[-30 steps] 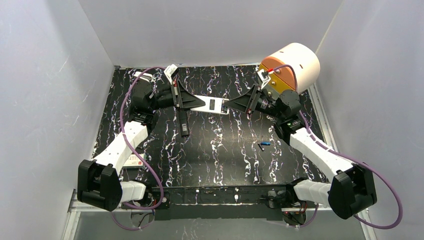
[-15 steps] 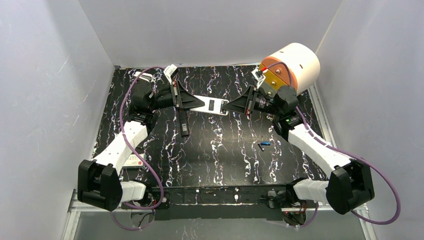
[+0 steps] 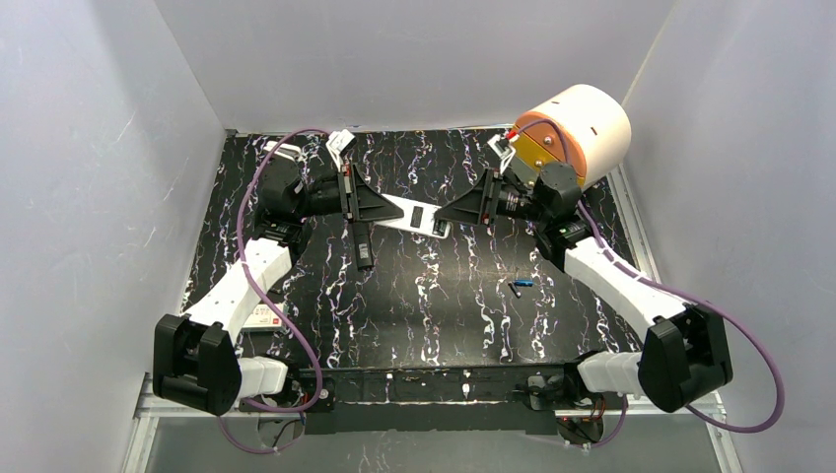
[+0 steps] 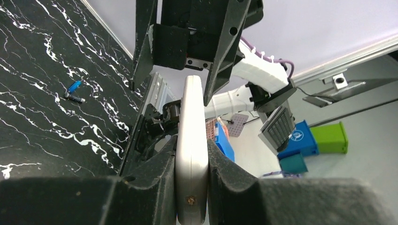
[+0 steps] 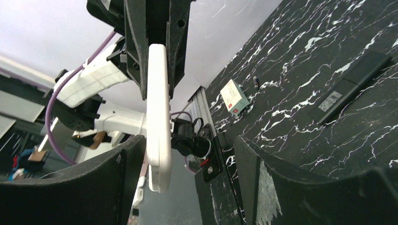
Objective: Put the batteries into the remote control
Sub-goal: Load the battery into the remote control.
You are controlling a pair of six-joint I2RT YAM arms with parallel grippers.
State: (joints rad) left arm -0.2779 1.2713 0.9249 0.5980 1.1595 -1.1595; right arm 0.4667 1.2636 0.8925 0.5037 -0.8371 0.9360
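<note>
- A small box [image 3: 264, 315] sits by the left arm at the tabletop's [image 3: 444, 315] left edge, close to the left wall [image 3: 99, 197]. There is little room to swing on that side.
- The left claw [image 3: 386, 205] is pinching one end of the white remote [image 3: 419, 215] and holds it in the air above the far middle of the tabletop.
- A dark rectangle shows on the remote's upper face. It is probably the open battery bay, and nothing can be seen in it.
- A black bar [image 3: 363, 244] lies flat just below the remote. I cannot tell whether it is the bay cover.
- The right claw [image 3: 449, 213] has its jaws spread wide around the remote's other end. The wrist view shows the remote just beside one finger [image 5: 70, 187], not gripped.
- The batteries [image 3: 521, 286] lie together on the tabletop right of centre, well apart from the remote. None looks loaded, so picking them up and putting them in is all left to do.
- A round drum [image 3: 582, 128] fills the far right corner, close behind the right wrist. The widest open stretch is the near middle of the tabletop.
</note>
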